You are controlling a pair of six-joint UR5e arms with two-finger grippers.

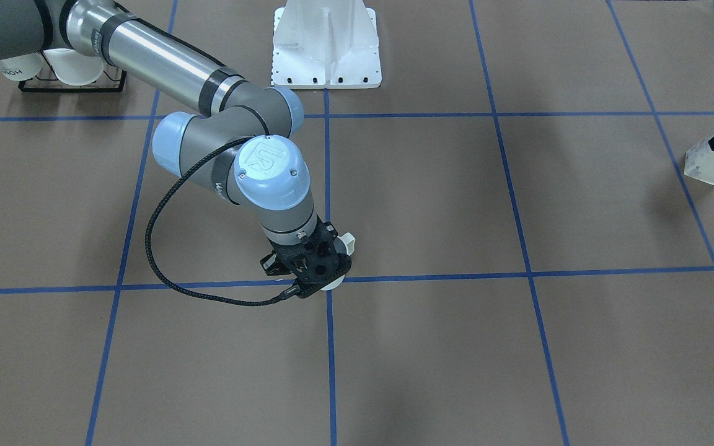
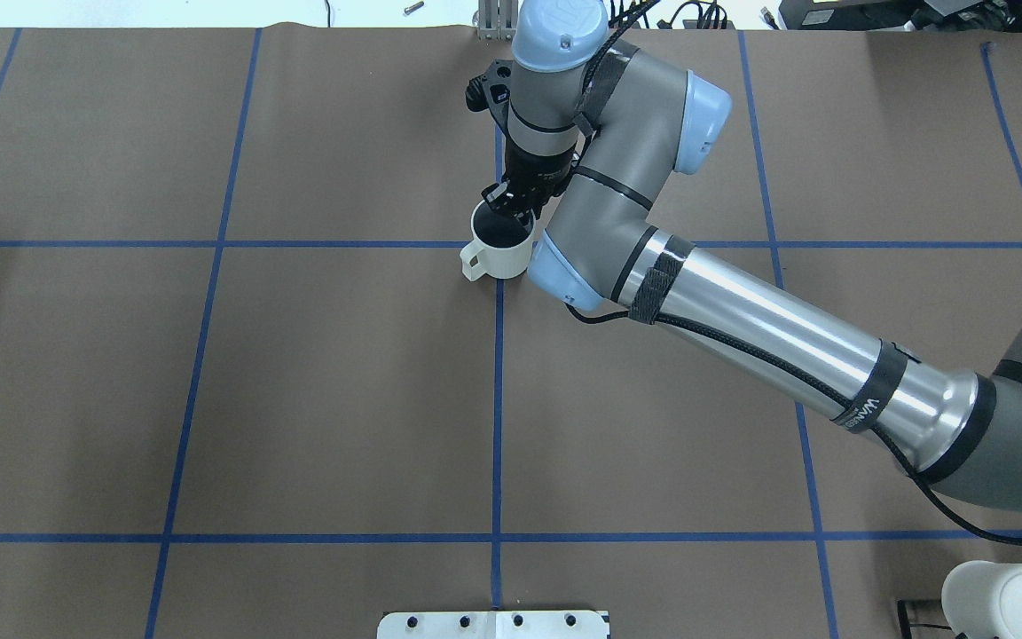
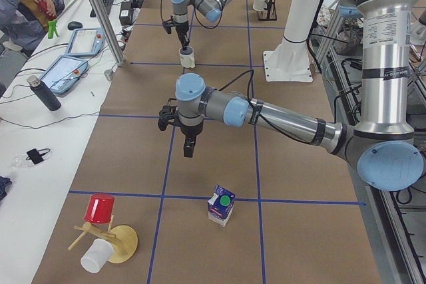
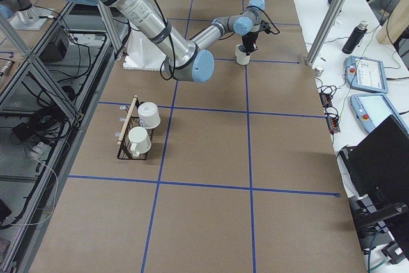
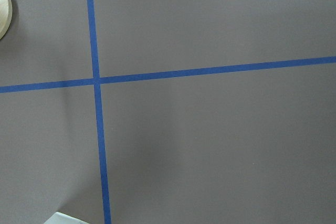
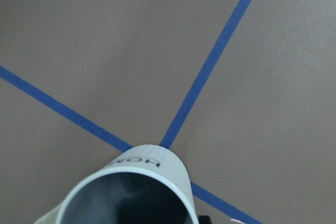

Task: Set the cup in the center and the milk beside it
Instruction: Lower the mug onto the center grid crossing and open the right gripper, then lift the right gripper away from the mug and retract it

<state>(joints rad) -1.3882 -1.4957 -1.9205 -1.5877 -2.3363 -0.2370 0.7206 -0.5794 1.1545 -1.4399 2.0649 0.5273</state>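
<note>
The cup [image 2: 502,257], a white mug with a dark inside, stands at the central crossing of blue tape lines, handle toward the view's left. My right gripper [image 2: 504,202] reaches down from above with one finger inside the far rim and looks shut on the cup wall. The right wrist view shows the cup [image 6: 142,182] close under the camera. The milk [image 3: 221,205], a blue and white carton with a green cap, stands upright on the table's left end. My left gripper [image 3: 189,149] hovers above the table, apart from the milk. I cannot tell whether it is open.
A black rack [image 1: 72,71] with two other white mugs stands at the robot's right. The white arm base [image 1: 326,49] is at the robot's edge. A wooden stand [image 3: 106,237] with a red cup and a white cup is near the milk.
</note>
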